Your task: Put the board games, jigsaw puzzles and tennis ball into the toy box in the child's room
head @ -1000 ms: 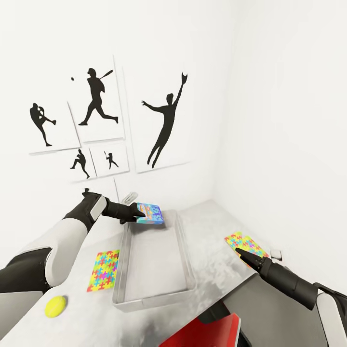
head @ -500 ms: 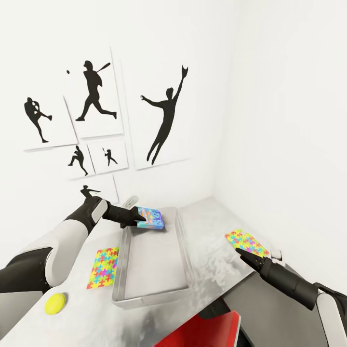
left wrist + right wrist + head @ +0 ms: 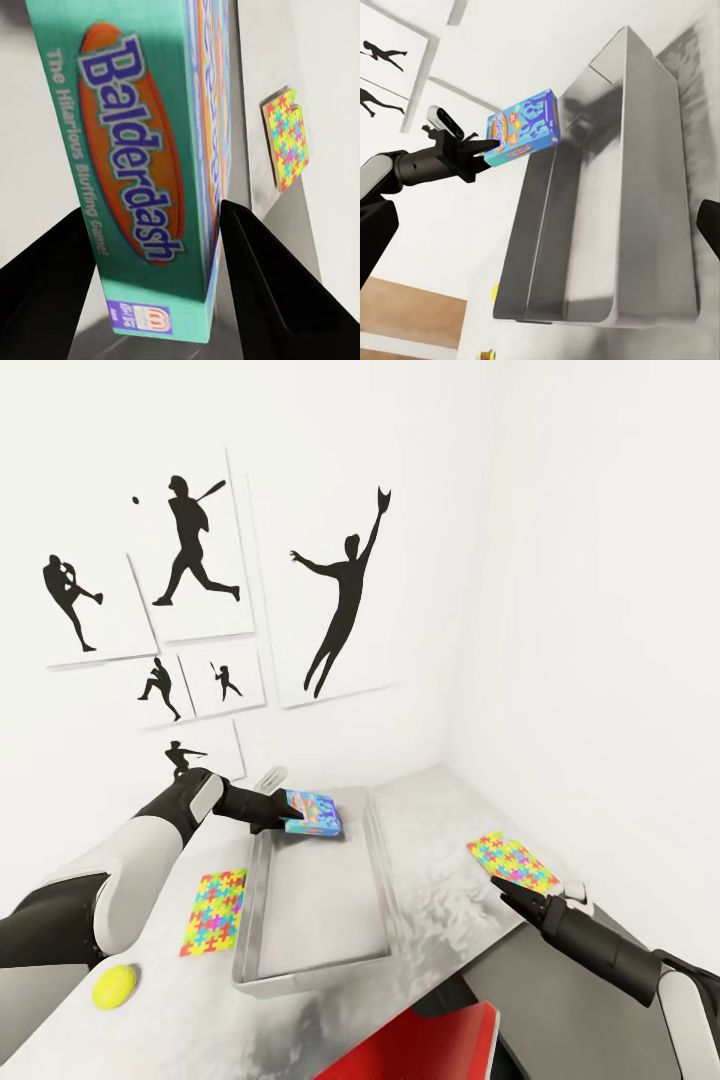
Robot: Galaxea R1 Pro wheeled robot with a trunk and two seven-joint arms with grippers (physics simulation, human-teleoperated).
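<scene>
Head view: left gripper (image 3: 283, 815) clamped on one blue game (image 3: 312, 812), held flat over far end of box (image 3: 375, 880), long axis across it. Two puzzles (image 3: 213, 915) (image 3: 511, 861), one ball (image 3: 114, 986) on table (image 3: 440, 920). Right gripper (image 3: 510, 889): opening unclear.

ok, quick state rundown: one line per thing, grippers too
left gripper: shut on board game
board game: held above far end of toy box, not released
toy box: on table, nothing visible inside
left jigsaw puzzle: flat on table, beside toy box
right jigsaw puzzle: flat on table
tennis ball: on table
right gripper: holding nothing, jaws unclear
</scene>
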